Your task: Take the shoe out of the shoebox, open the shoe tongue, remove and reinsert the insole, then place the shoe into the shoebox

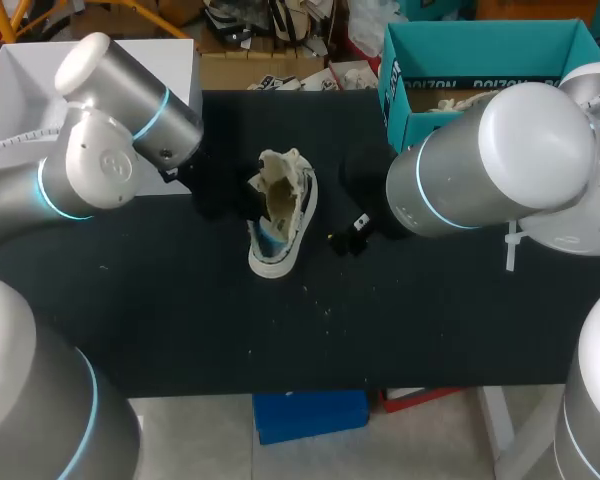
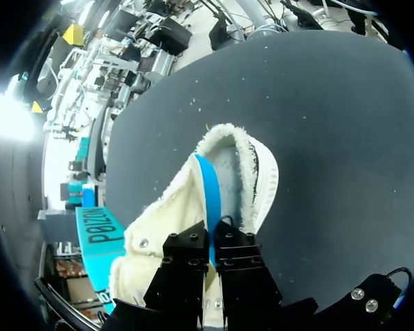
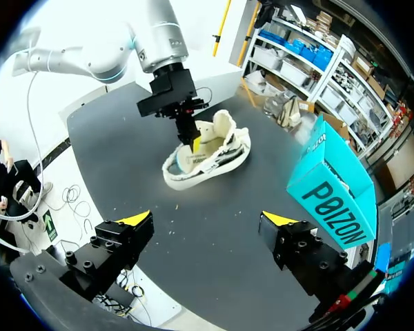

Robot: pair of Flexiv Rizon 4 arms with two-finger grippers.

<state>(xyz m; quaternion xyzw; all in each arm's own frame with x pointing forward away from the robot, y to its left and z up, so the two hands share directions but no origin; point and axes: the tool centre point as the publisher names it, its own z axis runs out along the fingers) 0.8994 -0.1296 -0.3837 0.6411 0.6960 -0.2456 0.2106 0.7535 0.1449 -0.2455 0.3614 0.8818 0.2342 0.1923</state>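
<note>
One shoe (image 1: 280,215) is noted on the black table (image 1: 180,330), near its middle, out of the teal shoebox (image 1: 480,40) and well apart from it. The shoebox is set at the far right corner.

Long axis: run from the near edge to the far edge, slightly slanted in the head view. The fleece-lined collar end is pointed toward the near edge. The flared cream upper is pointed toward the far side.

Looks: cream fabric upper, white sole rim, dark markings along one side, pale fleece lining around the opening. A blue insole (image 2: 208,193) is seen standing on edge inside the opening.

Left gripper (image 2: 212,238): fingers drawn narrow at the shoe's opening, with the insole pinched between them. This pinch is shown most clearly in the left wrist view. In the right wrist view one yellow tip is seen dipped into the shoe. In the head view the fingers cannot be made out against the dark table.

Right gripper (image 3: 207,219): fingers spread wide with only bare table between them, held to the right of the shoe and apart from it.

The shoebox's open top is shown in the head view and the right wrist view.
</note>
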